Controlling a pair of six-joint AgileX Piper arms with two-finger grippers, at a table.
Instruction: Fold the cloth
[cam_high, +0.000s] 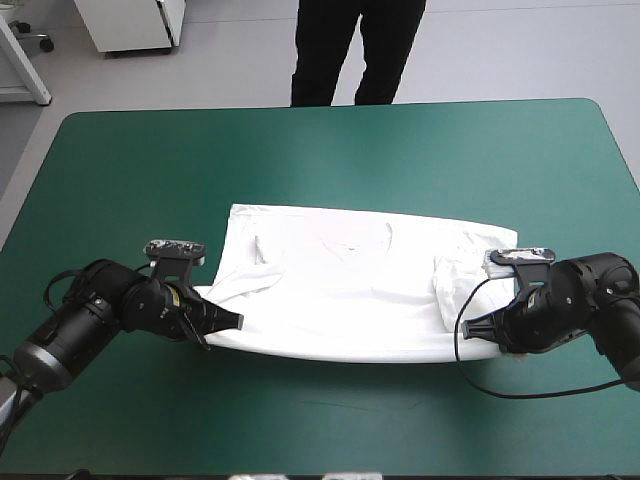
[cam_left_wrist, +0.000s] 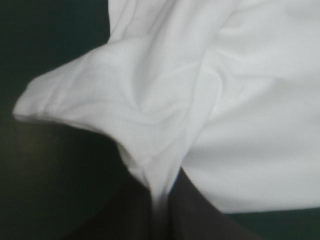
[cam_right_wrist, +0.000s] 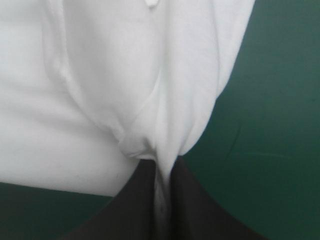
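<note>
As it lies spread, T-shirt (cam_high: 350, 290) (ends) in left gripper (cam_high: 238, 321), right gripper (cam_high: 468, 327)

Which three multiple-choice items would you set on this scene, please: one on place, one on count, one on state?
1. Where is the T-shirt on the table?
A) at its far edge
B) midway across, nearer the near edge
C) hanging off its left edge
2. How many grippers hold it?
A) none
B) one
C) two
3. How does it lie?
A) crumpled heap
B) spread wide
C) small folded bundle
Answers: 1 B, bare table shows all around it. 2 C, the left gripper and the right gripper each pinch one end. 3 B, it stretches wide between the two arms.
</note>
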